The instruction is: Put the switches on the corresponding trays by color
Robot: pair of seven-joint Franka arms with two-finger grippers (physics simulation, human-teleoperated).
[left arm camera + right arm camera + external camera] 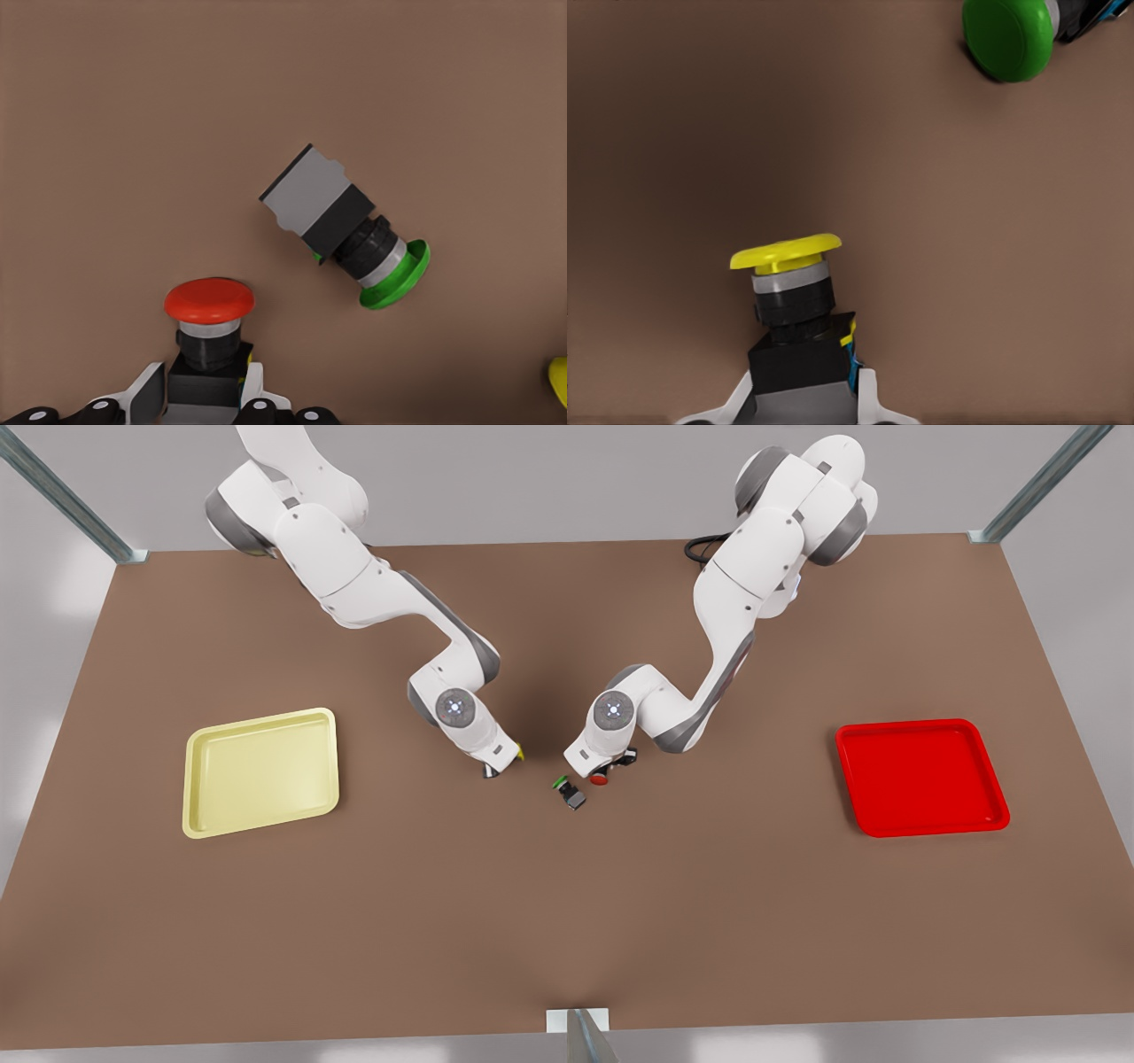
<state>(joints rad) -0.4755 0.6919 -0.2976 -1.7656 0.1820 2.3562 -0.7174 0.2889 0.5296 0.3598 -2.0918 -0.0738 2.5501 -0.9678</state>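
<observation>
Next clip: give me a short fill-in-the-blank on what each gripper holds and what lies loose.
1. The left gripper is shut on the ___ switch.
2. The right gripper is shut on the ___ switch.
3. The green switch lies on the ___.
4. Both trays, yellow tray and red tray, hold ___ switches.

Missing: red; yellow; table; no

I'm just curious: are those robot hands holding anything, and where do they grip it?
Left hand grips the red switch by its dark body; right hand grips the yellow switch likewise.

Brown table [567, 921] — pale yellow tray [261, 771], bright red tray [921, 777]; switches [210, 329] capped red, yellow [786, 252], green [396, 276] — bodies dark grey-black.
</observation>
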